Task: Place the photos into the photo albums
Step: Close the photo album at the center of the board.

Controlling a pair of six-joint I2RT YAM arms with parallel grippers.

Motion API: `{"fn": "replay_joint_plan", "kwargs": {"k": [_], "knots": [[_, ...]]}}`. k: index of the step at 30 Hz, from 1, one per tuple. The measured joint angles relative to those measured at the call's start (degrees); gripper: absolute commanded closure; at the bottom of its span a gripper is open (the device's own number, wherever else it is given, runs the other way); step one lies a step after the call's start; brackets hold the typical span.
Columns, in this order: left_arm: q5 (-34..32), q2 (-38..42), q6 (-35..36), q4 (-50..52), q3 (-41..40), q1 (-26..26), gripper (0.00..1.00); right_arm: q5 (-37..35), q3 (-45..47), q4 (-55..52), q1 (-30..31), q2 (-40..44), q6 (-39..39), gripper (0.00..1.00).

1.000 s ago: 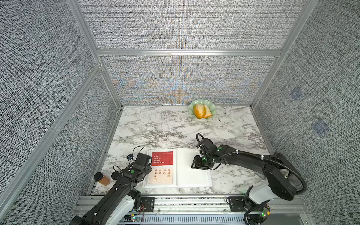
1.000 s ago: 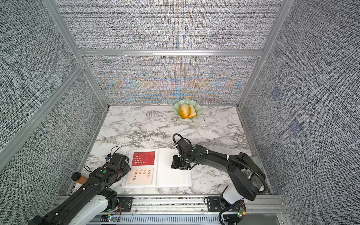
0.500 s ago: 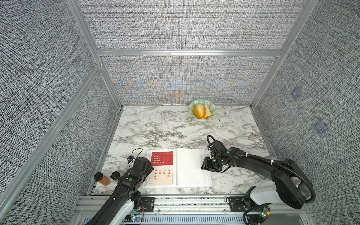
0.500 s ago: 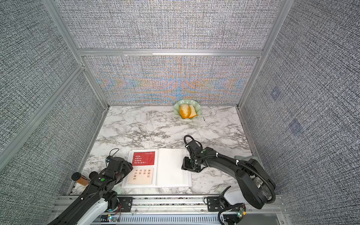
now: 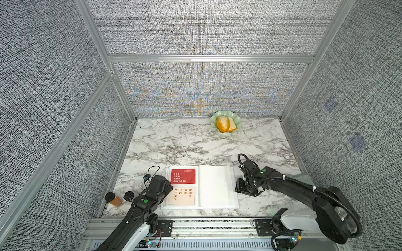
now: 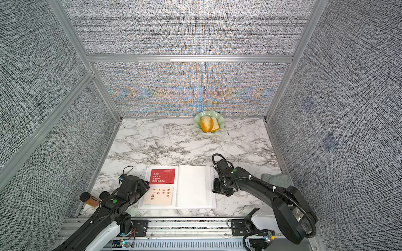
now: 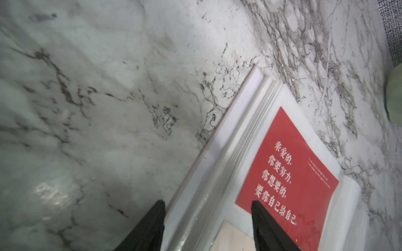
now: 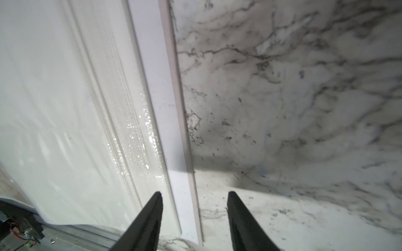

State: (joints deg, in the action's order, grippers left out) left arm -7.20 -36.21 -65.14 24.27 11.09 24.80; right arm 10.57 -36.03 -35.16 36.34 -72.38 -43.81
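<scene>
One photo album (image 5: 215, 187), open and flat on the marble bench (image 5: 185, 143) near the front edge, a claw at either side. At far left, by the wall: brown jar (image 5: 114, 199) with black lid, round black cap (image 5: 129, 194) just beside. Next, left claw (image 7: 206, 203): spread, nothing pinched, astride the album's left edge in the left wrist view, one finger (image 7: 150, 226) over bare marble, its twin over a corner of the red photo (image 5: 183, 175). On the left page, both in clear sleeves: red photo with white characters toward the back, cream photo (image 5: 181, 195) with red-brown characters toward the front, just apart. On the right page: plain glossy white. Next, right claw (image 8: 194, 193): spread too, pinching nothing, astride the album's right cover edge in the right wrist view, one finger (image 8: 150, 219) over the page stack, its twin over marble; contact with the cover impossible to tell. At far right, against the wall: pale green cloth (image 6: 273, 179). Well behind, at the back wall: green scalloped bowl (image 5: 238, 121) with bread (image 5: 224, 123) inside.
</scene>
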Motion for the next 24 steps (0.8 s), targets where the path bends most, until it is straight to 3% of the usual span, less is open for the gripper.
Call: {"fn": "replay_joint_plan", "kwargs": {"k": [11,24], "knots": [[-0.28,-4.13,-3.76,-3.32,0.72,5.92,0.35,2.05,4.59,-0.11,2.16,3.80,-3.43,0.44],[-0.31,-4.13,-5.33,-2.56,1.22,7.28,0.35,-1.99,5.44,-3.02,9.55,5.99,-9.70,0.44]]}}
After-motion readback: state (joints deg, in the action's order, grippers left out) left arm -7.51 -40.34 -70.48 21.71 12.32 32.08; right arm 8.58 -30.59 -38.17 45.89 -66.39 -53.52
